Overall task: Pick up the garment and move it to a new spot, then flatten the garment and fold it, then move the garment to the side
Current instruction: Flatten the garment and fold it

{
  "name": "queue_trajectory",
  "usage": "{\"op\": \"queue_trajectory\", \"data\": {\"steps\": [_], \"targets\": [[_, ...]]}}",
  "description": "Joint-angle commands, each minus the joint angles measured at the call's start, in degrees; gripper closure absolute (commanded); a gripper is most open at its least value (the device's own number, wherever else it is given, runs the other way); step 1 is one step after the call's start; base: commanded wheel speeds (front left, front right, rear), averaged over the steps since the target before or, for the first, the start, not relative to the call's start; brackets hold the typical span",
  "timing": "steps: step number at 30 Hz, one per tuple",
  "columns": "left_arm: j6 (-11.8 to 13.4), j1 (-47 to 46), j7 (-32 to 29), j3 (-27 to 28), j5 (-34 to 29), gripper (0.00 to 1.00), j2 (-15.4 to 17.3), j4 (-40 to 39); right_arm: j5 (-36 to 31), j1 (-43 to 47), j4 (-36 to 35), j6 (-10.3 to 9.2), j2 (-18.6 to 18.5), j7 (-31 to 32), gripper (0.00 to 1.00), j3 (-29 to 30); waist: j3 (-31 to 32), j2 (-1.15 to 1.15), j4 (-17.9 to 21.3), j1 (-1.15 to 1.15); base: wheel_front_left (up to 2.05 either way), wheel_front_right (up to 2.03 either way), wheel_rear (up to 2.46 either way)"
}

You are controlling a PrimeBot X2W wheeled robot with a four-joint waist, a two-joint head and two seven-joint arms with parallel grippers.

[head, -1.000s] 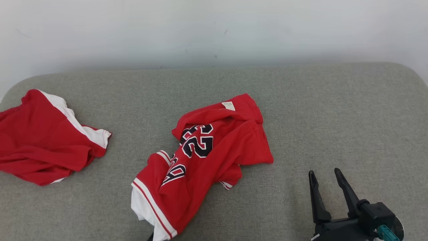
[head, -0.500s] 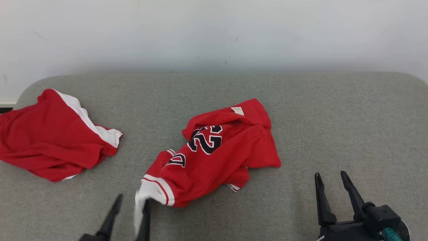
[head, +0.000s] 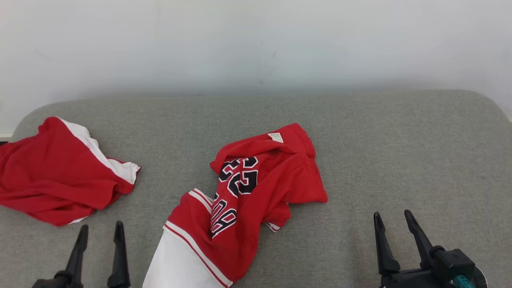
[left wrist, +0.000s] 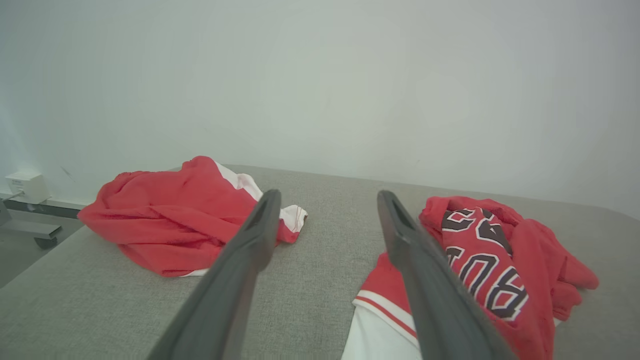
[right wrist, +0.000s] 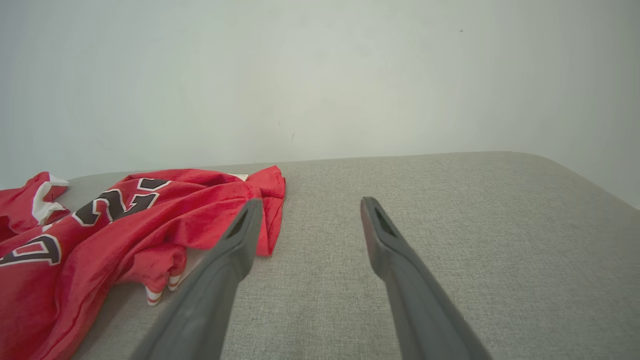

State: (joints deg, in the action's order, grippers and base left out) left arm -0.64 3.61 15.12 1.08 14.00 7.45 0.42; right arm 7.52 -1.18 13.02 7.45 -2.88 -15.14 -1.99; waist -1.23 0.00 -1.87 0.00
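Now | grey cushion (head: 360, 140) against white wall (head: 256, 40) | left claw (head: 101, 225), right claw (head: 391, 213) both apart

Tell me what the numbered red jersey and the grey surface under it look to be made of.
Red jersey: probably a thin synthetic knit, faintly shiny; it slumps in soft creased folds.
Grey surface: apparently woven upholstery cloth, matte and flecked; its rounded corners suggest padding underneath.

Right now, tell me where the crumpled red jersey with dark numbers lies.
Head view: the crumpled red numbered jersey lies centred on the grey fabric pad, between the left tool and right tool, a red-and-white garment to its left.
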Motion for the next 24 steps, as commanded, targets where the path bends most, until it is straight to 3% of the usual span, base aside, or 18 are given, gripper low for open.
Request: {"op": "queue_trajectory", "data": {"steps": [1,13,24], "targets": [[-0.2,-0.8,0.0,0.9,0.3,0.00,0.0,0.8,0.1,0.3,0.1,0.07,0.0,0.0,0.00,0.1,0.1,0.00,0.4,0.00,0.00,0.00,0.00],[-2.8,-2.3,0.1,2.5,-1.3,0.00,-0.8,6.3,0.6,-0.8,1.4,0.07,-1.1,0.0,0.00,-0.8,0.1,0.00,0.8,0.00,0.00,0.00,0.00],[-4.0,-3.9,0.0,1.4,-2.1,0.00,-2.7,7.2,1.6,-11.0,8.2,0.07,-6.0,1.8,0.00,-4.5,-1.7,0.00,-3.7,0.00,0.00,0.00,0.00]]}}
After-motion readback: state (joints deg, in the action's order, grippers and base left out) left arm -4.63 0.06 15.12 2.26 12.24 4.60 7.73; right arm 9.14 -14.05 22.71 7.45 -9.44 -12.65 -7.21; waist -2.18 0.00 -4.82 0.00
